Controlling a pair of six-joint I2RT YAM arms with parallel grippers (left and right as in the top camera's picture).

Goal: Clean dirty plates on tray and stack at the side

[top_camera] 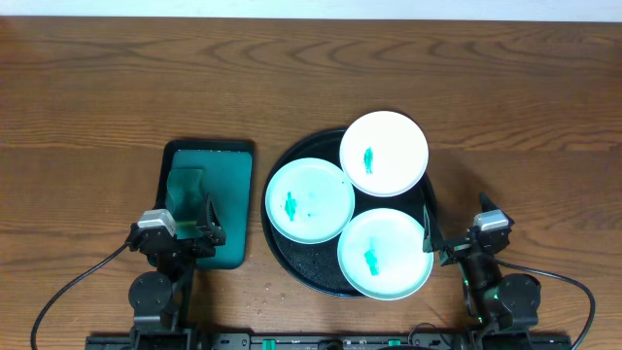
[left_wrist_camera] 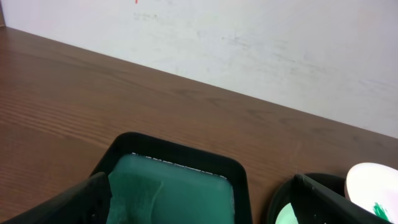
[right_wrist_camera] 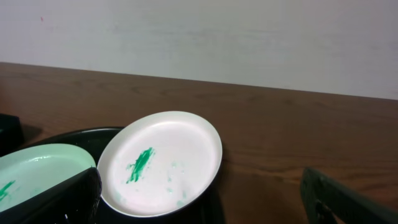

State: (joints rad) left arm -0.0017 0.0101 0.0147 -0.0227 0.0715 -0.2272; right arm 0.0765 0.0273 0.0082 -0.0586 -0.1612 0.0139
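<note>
A round black tray (top_camera: 309, 264) holds three plates, each with a green smear: a white plate (top_camera: 384, 154) at the back right, a pale green plate (top_camera: 309, 200) at the left, and a pale plate (top_camera: 386, 255) at the front. In the right wrist view I see the white plate (right_wrist_camera: 161, 162) and the pale green plate (right_wrist_camera: 34, 171). My left gripper (top_camera: 185, 228) is open and empty over the near end of a green sponge (top_camera: 219, 190), which also shows in the left wrist view (left_wrist_camera: 174, 193). My right gripper (top_camera: 457, 231) is open and empty at the round tray's right edge.
The sponge lies in a black rectangular tray (top_camera: 245, 156) left of the round tray; its rim shows in the left wrist view (left_wrist_camera: 180, 152). Brown wooden tabletop (top_camera: 117, 87) surrounds both trays. A white wall (right_wrist_camera: 249, 37) stands beyond the table's far edge.
</note>
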